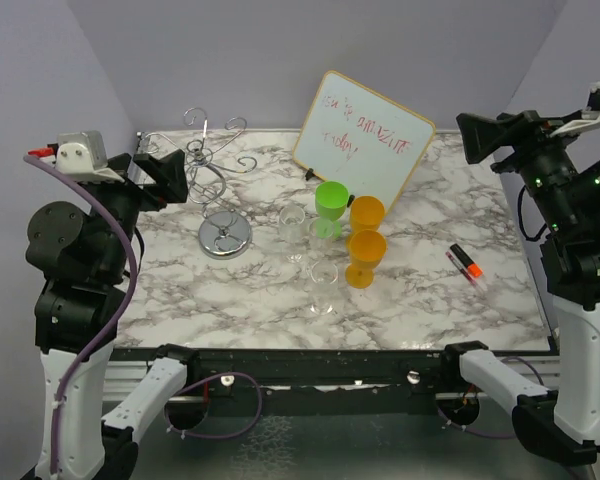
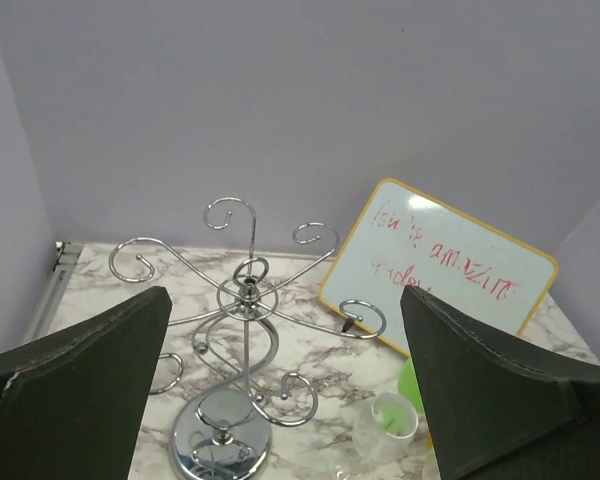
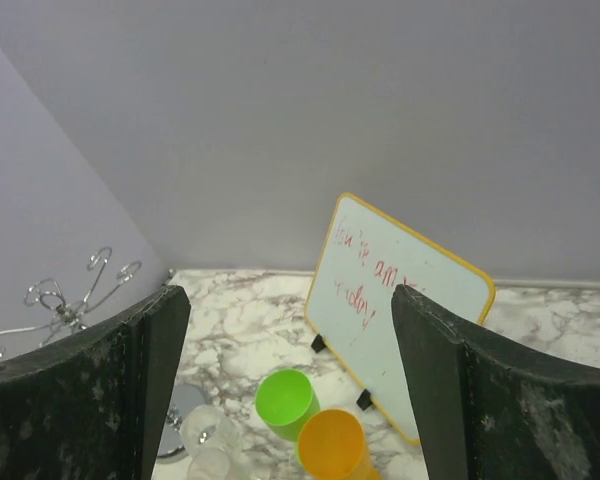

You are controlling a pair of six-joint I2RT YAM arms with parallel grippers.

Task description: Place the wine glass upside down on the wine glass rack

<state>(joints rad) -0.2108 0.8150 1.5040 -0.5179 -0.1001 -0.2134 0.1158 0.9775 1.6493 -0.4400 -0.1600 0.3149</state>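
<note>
The silver wire wine glass rack (image 1: 223, 238) stands upright at the table's back left, its hooks bare; it also fills the left wrist view (image 2: 242, 330). Right of it stand several wine glasses, all upright: three clear ones (image 1: 293, 228) (image 1: 324, 280), a green one (image 1: 331, 205) and two orange ones (image 1: 367, 212) (image 1: 365, 255). My left gripper (image 1: 165, 175) hovers open just left of the rack, holding nothing. My right gripper (image 1: 490, 135) hangs open high at the right, away from the glasses. The right wrist view shows the green glass (image 3: 284, 398) and an orange glass (image 3: 332, 445) below.
A yellow-framed whiteboard (image 1: 363, 135) with red writing leans at the back, just behind the glasses. An orange-capped marker (image 1: 464, 262) lies on the marble table (image 1: 210, 300) at the right. Grey walls close off the back and sides.
</note>
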